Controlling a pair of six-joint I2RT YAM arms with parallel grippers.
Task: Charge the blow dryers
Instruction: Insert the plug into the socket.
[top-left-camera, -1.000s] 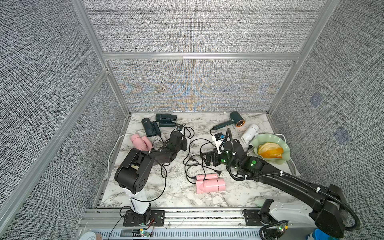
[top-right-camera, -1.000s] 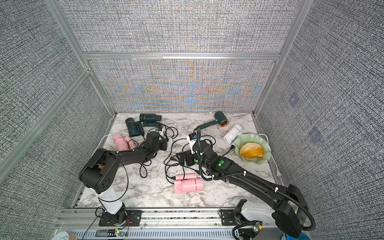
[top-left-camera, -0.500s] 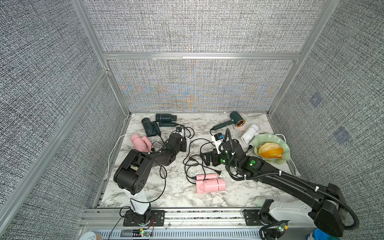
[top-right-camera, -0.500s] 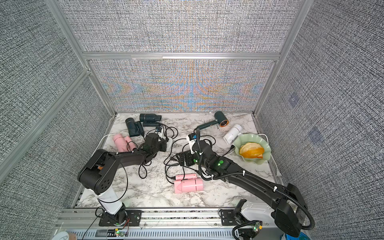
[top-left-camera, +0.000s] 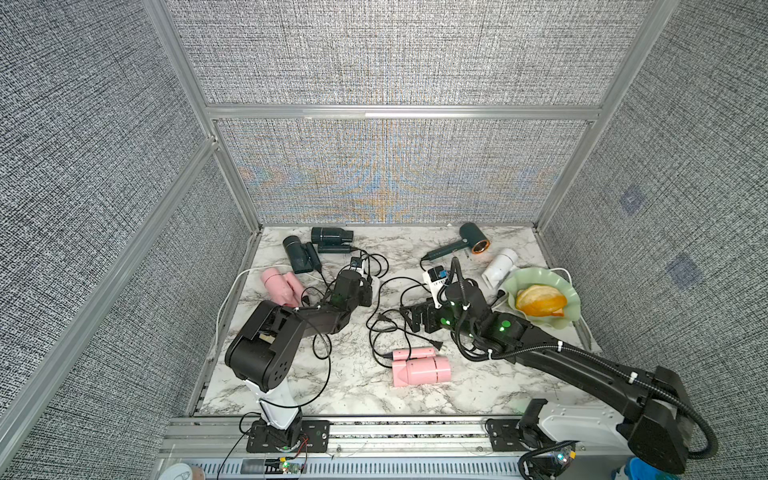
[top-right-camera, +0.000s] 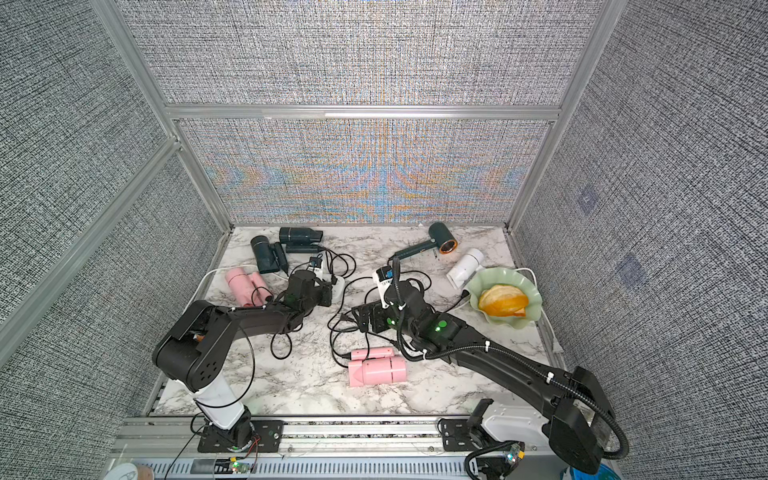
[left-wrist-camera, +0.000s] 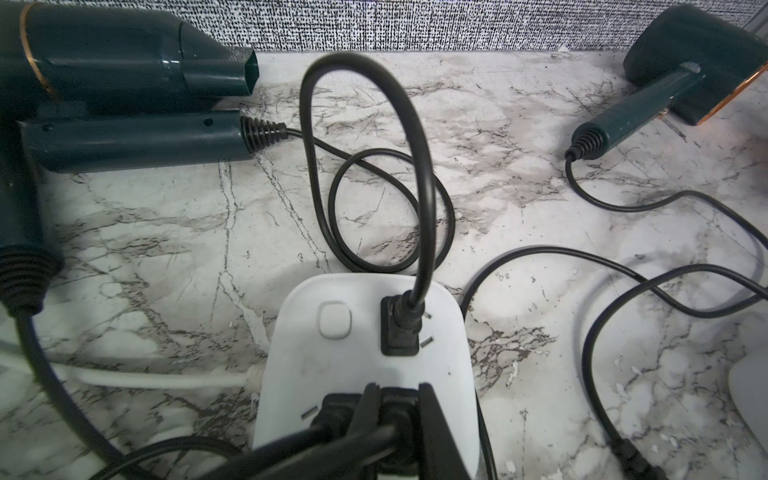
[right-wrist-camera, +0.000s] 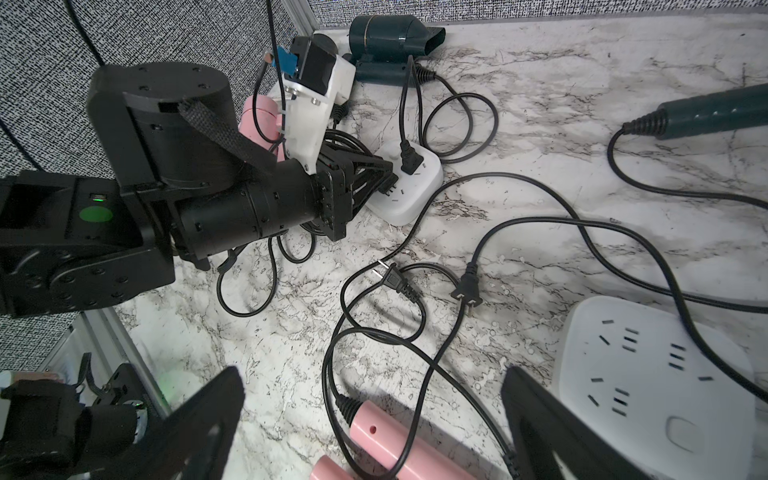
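Two dark teal blow dryers (top-left-camera: 332, 236) (top-left-camera: 299, 254) lie at the back left, with a pink one (top-left-camera: 277, 284) beside them. A second pink blow dryer (top-left-camera: 419, 368) lies near the front middle. The copper-ringed green one (top-left-camera: 471, 242) and the white one (top-left-camera: 498, 266) lie at the back right. My left gripper (left-wrist-camera: 395, 401) is shut on a black plug (left-wrist-camera: 392, 409) at the near end of a white power strip (left-wrist-camera: 332, 365). Another plug (left-wrist-camera: 401, 328) sits in that strip. My right gripper (right-wrist-camera: 374, 415) hangs open above the pink dryer's handle (right-wrist-camera: 386, 440) and its cord, holding nothing.
Two loose plugs (right-wrist-camera: 392, 280) (right-wrist-camera: 467, 291) lie among tangled black cords mid-table. A second white power strip (right-wrist-camera: 665, 374) lies beside my right gripper. A green bowl (top-left-camera: 513, 280) with orange slices stands at the right edge. Grey walls close in three sides.
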